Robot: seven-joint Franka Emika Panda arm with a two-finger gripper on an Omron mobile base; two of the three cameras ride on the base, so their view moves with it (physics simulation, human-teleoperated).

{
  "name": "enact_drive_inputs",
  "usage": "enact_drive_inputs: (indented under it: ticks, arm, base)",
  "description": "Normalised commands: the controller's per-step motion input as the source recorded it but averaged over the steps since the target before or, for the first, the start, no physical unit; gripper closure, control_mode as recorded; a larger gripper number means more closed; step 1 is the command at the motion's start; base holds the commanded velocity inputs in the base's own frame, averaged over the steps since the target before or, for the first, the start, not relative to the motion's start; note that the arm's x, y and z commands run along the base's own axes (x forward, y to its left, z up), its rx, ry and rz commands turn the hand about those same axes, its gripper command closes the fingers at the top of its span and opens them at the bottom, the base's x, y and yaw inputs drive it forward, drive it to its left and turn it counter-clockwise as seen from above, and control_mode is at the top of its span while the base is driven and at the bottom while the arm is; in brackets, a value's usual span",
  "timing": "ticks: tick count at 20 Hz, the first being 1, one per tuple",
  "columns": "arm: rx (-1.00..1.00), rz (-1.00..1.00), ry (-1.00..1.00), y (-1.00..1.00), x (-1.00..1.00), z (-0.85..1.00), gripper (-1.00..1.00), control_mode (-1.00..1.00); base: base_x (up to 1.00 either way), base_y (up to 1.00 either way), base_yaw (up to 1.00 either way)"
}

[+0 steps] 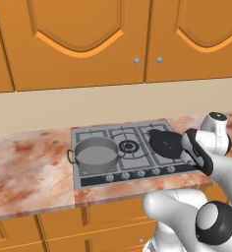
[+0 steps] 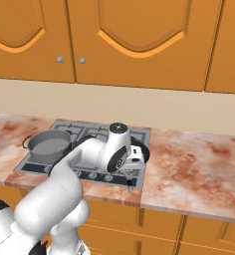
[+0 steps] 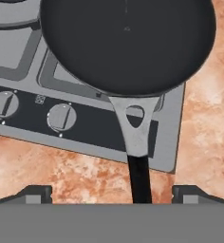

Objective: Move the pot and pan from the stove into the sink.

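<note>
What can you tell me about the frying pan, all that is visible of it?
The pan is a flat, round, black frying pan with a shallow rim and looks empty. Its handle starts as a grey metal fork with a hole and continues as a thin dark bar. It lies level on the right side of the stove, handle pointing out over the front knobs toward the counter edge. The open gripper straddles the handle's end and does not visibly touch it.

pot (image 1: 95,153) left – pan (image 1: 166,143) right – on stove (image 1: 132,134)
</note>
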Motion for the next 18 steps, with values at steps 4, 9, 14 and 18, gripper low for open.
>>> enact_drive_inputs:
  ticks: [4,9,14,18]
  arm:
    - [0.00,0.08,0.00,-0.19,0.23,-0.33,-1.00,-1.00]
    - [0.00,0.05,0.00,-0.09,0.03,-0.13,-1.00,-1.00]
    - [0.00,0.00,0.00,0.00,0.00,-0.16,-1.00,-1.00]
    - [-0.01,0.00,0.00,0.00,0.02,-0.24,-1.00,-1.00]
  base:
    - [0.00,0.00,0.00]
    - [0.00,0.00,0.00]
    - [0.00,0.00,0.00]
    - [0.00,0.00,0.00]
